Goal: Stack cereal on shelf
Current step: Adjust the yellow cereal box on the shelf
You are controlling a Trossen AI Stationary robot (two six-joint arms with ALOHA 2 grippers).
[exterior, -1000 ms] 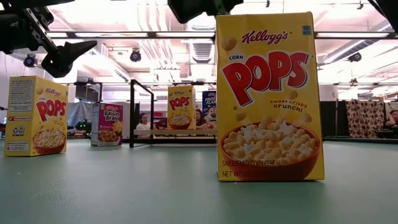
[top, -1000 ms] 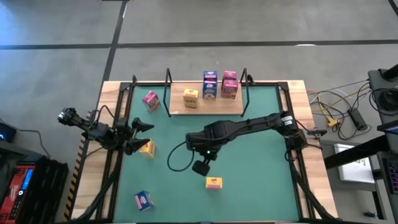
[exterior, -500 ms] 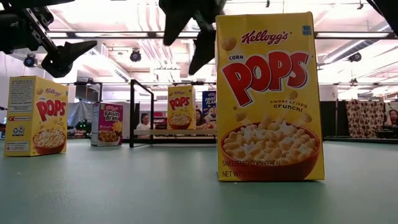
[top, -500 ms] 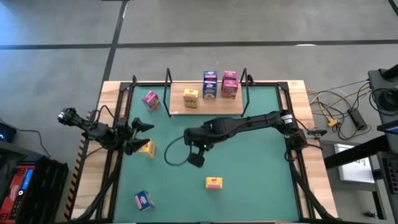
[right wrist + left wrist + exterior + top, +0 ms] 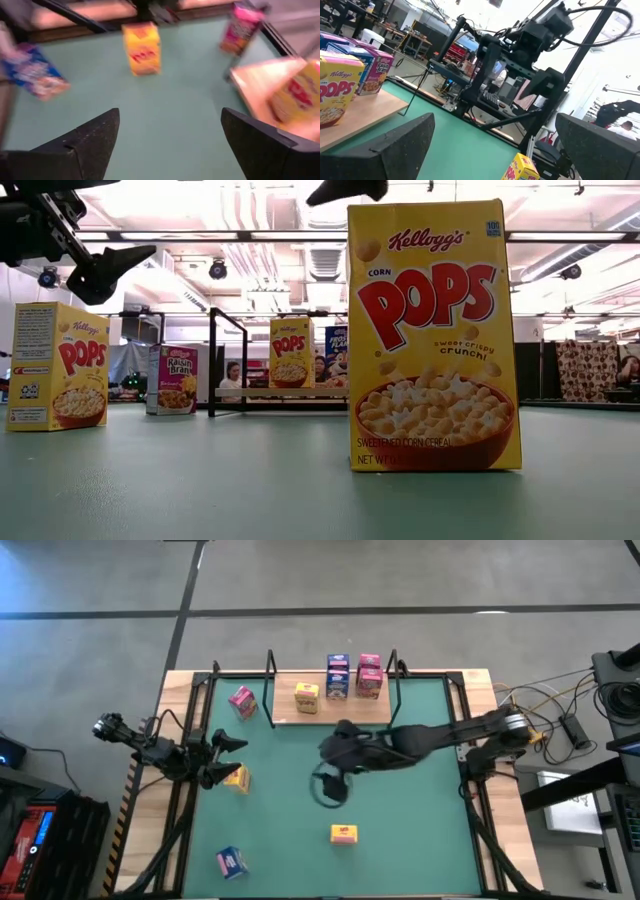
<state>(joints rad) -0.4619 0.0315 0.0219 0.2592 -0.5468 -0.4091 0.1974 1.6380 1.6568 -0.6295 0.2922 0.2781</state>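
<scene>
- The right gripper (image 5: 331, 787) is hanging over mid-counter (image 5: 420, 810), fingers (image 5: 95, 137) spread and grasping nothing.
- The left gripper (image 5: 222, 760) is waiting at the counter's left edge, fingers (image 5: 402, 140) released, just beside a yellow box (image 5: 238, 778).
- Five cereal boxes (image 5: 338, 677) are standing on the shelf (image 5: 330, 710); two more yellow boxes (image 5: 344, 833), a blue box (image 5: 232, 861) and a pink box (image 5: 242, 700) are sitting on the counter.

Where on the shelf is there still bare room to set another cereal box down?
The shelf is bare at its left end, between the left upright and the yellow box. The board's front strip is bare too. The right half is crowded: blue boxes and pink boxes stand stacked side by side.
</scene>
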